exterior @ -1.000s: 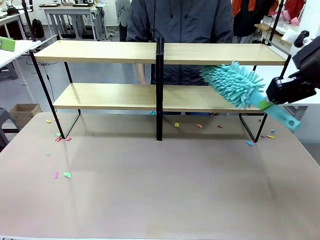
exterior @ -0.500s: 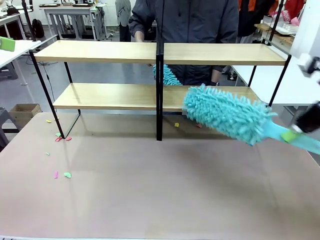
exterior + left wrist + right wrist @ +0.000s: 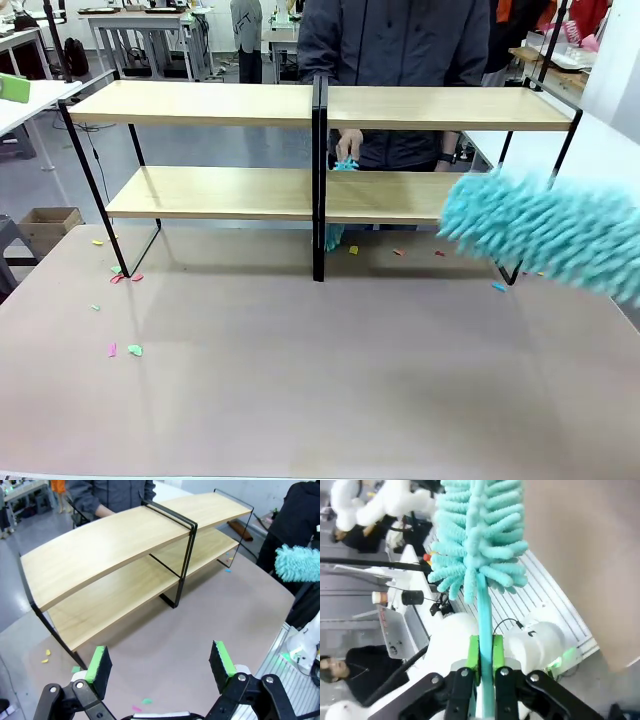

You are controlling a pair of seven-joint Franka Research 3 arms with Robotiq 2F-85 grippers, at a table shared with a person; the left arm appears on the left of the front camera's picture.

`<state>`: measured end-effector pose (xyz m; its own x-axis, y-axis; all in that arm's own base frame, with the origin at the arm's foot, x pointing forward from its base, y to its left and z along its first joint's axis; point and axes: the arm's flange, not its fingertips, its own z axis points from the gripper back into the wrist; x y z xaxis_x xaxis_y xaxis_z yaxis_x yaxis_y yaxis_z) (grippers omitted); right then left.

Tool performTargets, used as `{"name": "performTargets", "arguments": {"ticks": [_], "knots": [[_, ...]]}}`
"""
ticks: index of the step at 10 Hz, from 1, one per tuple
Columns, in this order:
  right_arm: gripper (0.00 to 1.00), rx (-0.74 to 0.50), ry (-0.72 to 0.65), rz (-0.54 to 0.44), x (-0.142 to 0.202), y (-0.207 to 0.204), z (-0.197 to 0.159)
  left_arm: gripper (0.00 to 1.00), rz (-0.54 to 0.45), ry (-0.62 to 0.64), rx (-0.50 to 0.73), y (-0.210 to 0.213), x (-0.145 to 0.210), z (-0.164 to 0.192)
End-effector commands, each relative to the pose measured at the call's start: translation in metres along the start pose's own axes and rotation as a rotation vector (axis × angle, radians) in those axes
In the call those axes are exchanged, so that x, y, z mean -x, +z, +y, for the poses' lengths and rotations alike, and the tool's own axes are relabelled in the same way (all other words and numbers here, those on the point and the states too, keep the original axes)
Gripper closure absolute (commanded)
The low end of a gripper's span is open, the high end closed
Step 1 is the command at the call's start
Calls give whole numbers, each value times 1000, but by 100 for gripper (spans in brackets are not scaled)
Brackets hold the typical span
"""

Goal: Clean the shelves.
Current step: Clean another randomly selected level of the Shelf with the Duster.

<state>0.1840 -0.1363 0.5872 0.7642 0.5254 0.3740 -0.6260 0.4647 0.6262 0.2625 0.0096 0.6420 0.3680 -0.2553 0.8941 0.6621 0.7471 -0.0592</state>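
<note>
The shelves [image 3: 210, 103] stand across the far half of the table, light-wood boards on a black frame with a black centre post; they also appear in the left wrist view [image 3: 125, 545]. A fluffy teal duster [image 3: 545, 235] hangs blurred in front of the lower right board. In the right wrist view my right gripper [image 3: 485, 655] is shut on the duster's teal handle, the duster head [image 3: 477, 535] above it. My left gripper [image 3: 160, 659] hovers open and empty above the table, facing the shelves. Behind the shelves a person's hand [image 3: 347, 148] holds a small teal duster [image 3: 334, 236] by the centre post.
Coloured paper scraps lie on the brown table: some at the left [image 3: 120, 350], some under the rack [image 3: 352, 250], one by its right foot [image 3: 498, 287]. A cardboard box [image 3: 45, 225] sits on the floor at the left. A white table [image 3: 600, 150] stands to the right.
My teal duster has swung off the lower right board, out to the right. The person has shifted right and brought their small duster down beside the centre post.
</note>
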Motion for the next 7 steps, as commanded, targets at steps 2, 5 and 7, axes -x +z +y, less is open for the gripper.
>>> {"name": "performTargets", "arguments": {"ticks": [2,5,7], "knots": [[88,8,194,-236,11,76,18,0,-5,-7,11,0,1,1],[88,55,339,-347,21,127,36,0,-5,-7,11,0,1,1],[88,99,414,-453,15,145,25,0,-5,-7,11,0,1,1]]}}
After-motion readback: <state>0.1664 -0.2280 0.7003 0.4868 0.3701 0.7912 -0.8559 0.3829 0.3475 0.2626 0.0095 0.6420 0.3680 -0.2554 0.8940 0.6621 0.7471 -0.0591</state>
